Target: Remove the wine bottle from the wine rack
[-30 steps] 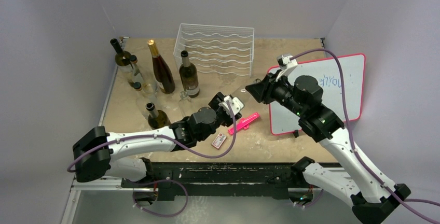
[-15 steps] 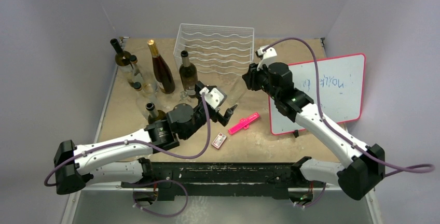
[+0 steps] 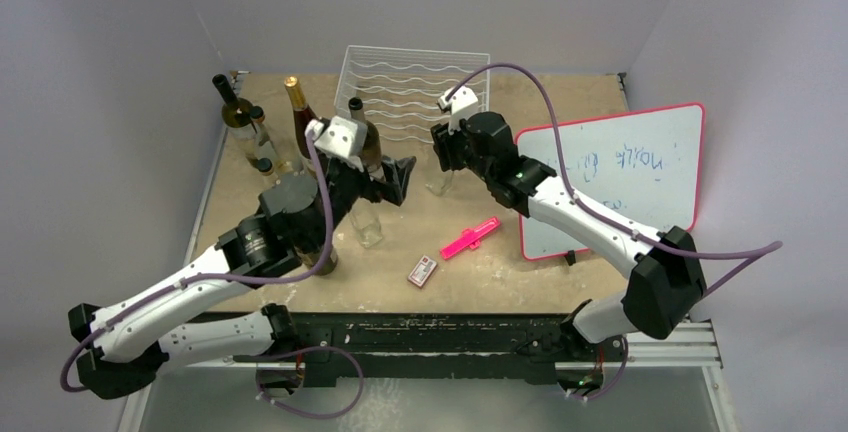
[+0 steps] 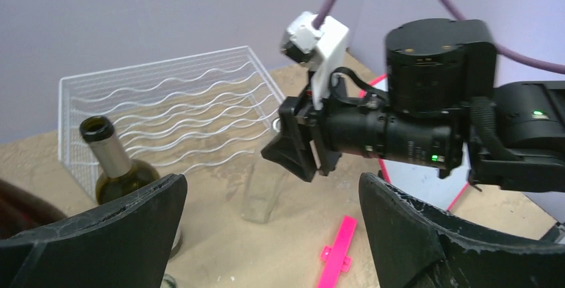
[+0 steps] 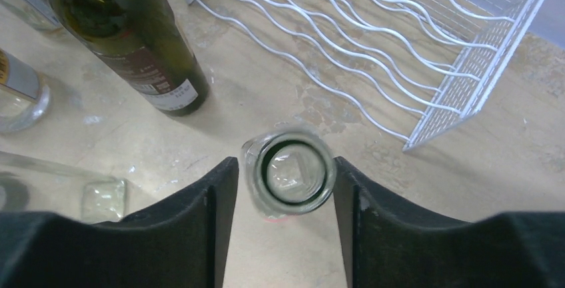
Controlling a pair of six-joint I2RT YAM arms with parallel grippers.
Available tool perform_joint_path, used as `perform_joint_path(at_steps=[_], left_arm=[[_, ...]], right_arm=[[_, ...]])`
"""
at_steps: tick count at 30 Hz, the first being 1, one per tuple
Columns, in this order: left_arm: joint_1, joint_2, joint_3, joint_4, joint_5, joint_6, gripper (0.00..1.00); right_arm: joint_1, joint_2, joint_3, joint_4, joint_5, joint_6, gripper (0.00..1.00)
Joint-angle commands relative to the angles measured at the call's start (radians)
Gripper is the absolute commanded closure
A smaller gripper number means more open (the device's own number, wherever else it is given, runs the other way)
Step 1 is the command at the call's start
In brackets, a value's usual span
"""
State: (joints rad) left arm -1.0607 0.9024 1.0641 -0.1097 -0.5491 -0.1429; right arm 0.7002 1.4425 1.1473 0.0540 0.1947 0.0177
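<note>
The clear wine bottle (image 4: 260,198) stands upright on the surface (image 3: 500,272), off the wine rack (image 3: 420,92) and just near of its front right corner. The right gripper (image 5: 285,181) hangs over it, its fingers (image 5: 200,228) close on either side of the open mouth; I cannot tell whether they clamp it. The left gripper (image 3: 397,174) is spread wide and holds nothing, left of the bottle, beside a dark green bottle (image 5: 126,35).

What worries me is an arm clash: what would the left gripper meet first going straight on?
Probably the right gripper, above the clear bottle: it sits centred ahead of the left gripper, though depth is unclear.
</note>
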Motion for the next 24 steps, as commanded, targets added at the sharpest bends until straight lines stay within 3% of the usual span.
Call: perform_joint_path(at_steps=[1,6,14,20,24], left_arm=[[0.199,0.066,0.081,-0.107,0.187,-0.14,0.0],[0.355,0.123,0.135,-0.12,0.326,-0.173,0.01],[0.51,0.132,0.251,-0.108,0.208,-0.114,0.0],[0.837,0.165,0.341,-0.09,0.319,-0.131,0.0],[1.115,0.134,0.32,-0.023,0.444,-0.207,0.0]], right_arm=[[-0.007,0.013,0.071,-0.028,-0.032,0.019,0.4],[-0.027,0.055,0.149,-0.115,-0.039,0.053,0.32],[-0.073,-0.059,0.226,-0.215,-0.065,0.098,0.03],[-0.253,-0.198,0.233,-0.267,-0.044,0.094,0.0],[-0.302,-0.367,0.19,-0.254,0.118,0.111,0.0]])
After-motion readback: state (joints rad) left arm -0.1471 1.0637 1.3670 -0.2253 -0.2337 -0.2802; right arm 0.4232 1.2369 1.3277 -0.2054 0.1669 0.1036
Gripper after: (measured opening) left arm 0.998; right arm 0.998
